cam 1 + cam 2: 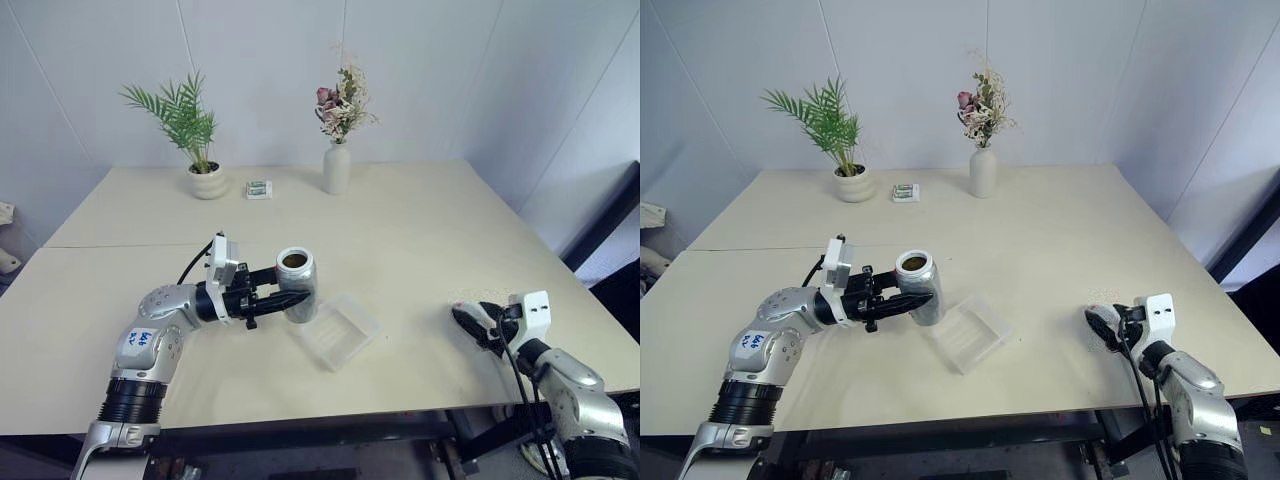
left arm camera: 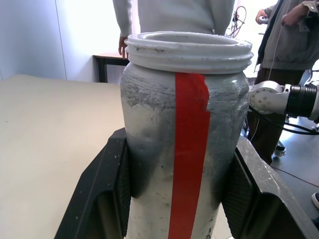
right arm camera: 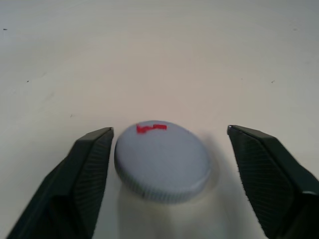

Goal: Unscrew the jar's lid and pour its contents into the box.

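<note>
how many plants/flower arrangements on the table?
2, both along the far edge: a green plant in a white pot on the robot's left, and a white vase of dried flowers near the middle.

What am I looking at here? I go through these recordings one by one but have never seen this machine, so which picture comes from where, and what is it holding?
This is a two-armed humanoid robot at a pale table. The two wide pictures come from a camera pair on its head, looking down over both arms. The two close-ups come from cameras on its wrists, looking along each tool's black fingers.

The left tool is shut on an open jar with a red stripe, held above the table beside a shallow clear box. The right tool stands open, its fingers on either side of the grey lid, which lies on the table near the right edge.

At the far side of the table stand a potted plant, a small packet and a white vase of flowers. The left wrist view also shows people standing behind.
</note>
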You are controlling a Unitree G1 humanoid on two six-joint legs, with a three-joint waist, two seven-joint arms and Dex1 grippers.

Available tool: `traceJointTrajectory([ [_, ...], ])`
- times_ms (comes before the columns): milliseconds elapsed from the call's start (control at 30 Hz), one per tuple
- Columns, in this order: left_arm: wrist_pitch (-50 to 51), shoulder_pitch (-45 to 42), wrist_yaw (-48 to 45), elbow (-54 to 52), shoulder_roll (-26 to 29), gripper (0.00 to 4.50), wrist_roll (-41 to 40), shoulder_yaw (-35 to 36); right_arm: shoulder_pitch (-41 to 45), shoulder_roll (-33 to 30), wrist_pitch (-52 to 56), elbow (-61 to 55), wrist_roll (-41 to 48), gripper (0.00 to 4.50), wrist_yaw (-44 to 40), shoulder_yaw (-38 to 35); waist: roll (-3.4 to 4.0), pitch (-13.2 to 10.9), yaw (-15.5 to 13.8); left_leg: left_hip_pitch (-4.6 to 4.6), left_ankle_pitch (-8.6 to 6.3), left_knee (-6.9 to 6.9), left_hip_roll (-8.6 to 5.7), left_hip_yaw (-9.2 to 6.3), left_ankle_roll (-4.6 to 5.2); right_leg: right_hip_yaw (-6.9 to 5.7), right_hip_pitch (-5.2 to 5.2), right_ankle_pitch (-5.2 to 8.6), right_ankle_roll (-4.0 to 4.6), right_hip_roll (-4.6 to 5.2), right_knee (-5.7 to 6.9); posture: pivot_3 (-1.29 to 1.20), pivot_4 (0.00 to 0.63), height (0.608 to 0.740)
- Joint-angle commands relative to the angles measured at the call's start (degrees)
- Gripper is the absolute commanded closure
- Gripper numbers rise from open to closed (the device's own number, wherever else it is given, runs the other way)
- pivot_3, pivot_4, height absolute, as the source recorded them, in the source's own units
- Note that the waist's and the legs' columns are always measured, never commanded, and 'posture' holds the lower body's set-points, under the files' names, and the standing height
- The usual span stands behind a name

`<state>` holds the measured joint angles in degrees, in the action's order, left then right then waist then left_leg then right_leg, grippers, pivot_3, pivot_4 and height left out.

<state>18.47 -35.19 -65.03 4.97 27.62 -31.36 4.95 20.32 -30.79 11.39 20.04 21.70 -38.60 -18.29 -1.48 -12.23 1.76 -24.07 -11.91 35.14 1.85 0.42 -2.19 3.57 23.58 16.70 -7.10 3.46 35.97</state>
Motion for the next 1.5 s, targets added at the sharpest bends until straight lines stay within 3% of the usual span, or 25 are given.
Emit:
traceJointTrajectory([
  [33, 0.34, 0.43, 0.3, -2.29, 0.71, 2.55, -1.27, 1.02, -0.64, -1.55, -0.07, -3.08, 1.17, 0.02, -1.22, -1.1, 0.0, 0.0, 0.03, 0.0, 0.0, 0.0, 0.0, 0.0, 0.0, 0.0, 0.0, 0.0, 0.0, 0.0, 0.0, 0.0, 0.15, 0.74],
  [200, -0.29, 0.27, 0.47, -1.5, 1.66, 2.55, -0.59, 1.65, -2.91, -5.45, 3.31, -11.55, 4.13, 0.02, -4.4, -2.68, 0.01, 0.0, -0.01, -0.01, 0.0, 0.0, -0.01, 0.0, 0.0, 0.01, 0.01, 0.0, 0.0, 0.01, 0.0, 0.0, 0.15, 0.74],
  [400, -2.36, -1.81, 0.0, 1.52, 2.34, 2.55, 1.11, 0.91, -8.14, -18.0, 14.6, -27.21, 13.23, 0.02, -17.27, -3.54, 0.03, -0.01, -0.19, -0.01, -0.01, 0.01, -0.01, -0.03, -0.01, 0.0, -0.02, 0.0, -0.01, 0.01, -0.02, 0.0, 0.15, 0.74],
  [600, -3.46, -4.46, -1.51, 5.18, 2.77, 2.55, 2.5, -0.16, -8.77, -25.0, 21.22, -36.75, 20.41, 0.02, -21.31, -7.27, 0.0, -0.01, -0.12, 0.01, -0.01, 0.07, -0.01, -0.03, 0.01, -0.01, -0.09, 0.0, 0.0, 0.01, -0.1, 0.0, 0.15, 0.74],
  [967, -8.35, -10.71, -3.04, 12.65, 2.98, 2.55, 8.05, -2.63, -12.53, -27.31, 23.48, -47.5, 26.95, 0.02, -22.45, -17.9, -0.01, -0.01, -0.3, -0.05, -0.04, 0.07, -0.03, -0.05, 0.03, -0.02, -0.07, 0.0, -0.01, 0.03, -0.12, 0.0, 0.15, 0.74],
  [1233, -12.17, -13.05, -0.71, 13.25, 2.16, 2.55, 13.18, -5.47, -18.14, -25.4, 25.91, -53.11, 29.97, 0.02, -20.92, -15.74, -0.01, -0.01, -0.18, -0.03, -0.04, 0.07, -0.02, -0.05, 0.04, -0.01, -0.07, -0.01, -0.02, 0.02, -0.08, 0.0, 0.15, 0.74],
  [1400, -24.01, -14.76, 0.68, 14.82, 1.37, 2.55, 18.98, -7.62, -18.36, -23.57, 25.04, -52.5, 29.55, 0.02, -19.32, -14.29, -0.02, -0.01, -0.33, -0.04, -0.04, 0.13, -0.03, -0.04, 0.04, -0.01, -0.08, -0.02, -0.03, 0.02, -0.09, 0.0, 0.15, 0.74],
  [1500, -47.65, -19.27, 15.74, 22.84, 2.46, 2.55, 36.93, -11.86, -18.28, -22.72, 24.57, -52.08, 29.34, 0.02, -18.67, -13.56, -0.03, -0.01, -0.57, -0.03, -0.04, 0.17, -0.03, -0.05, 0.04, -0.01, -0.09, -0.02, -0.04, 0.02, -0.09, 0.0, 0.15, 0.74],
])
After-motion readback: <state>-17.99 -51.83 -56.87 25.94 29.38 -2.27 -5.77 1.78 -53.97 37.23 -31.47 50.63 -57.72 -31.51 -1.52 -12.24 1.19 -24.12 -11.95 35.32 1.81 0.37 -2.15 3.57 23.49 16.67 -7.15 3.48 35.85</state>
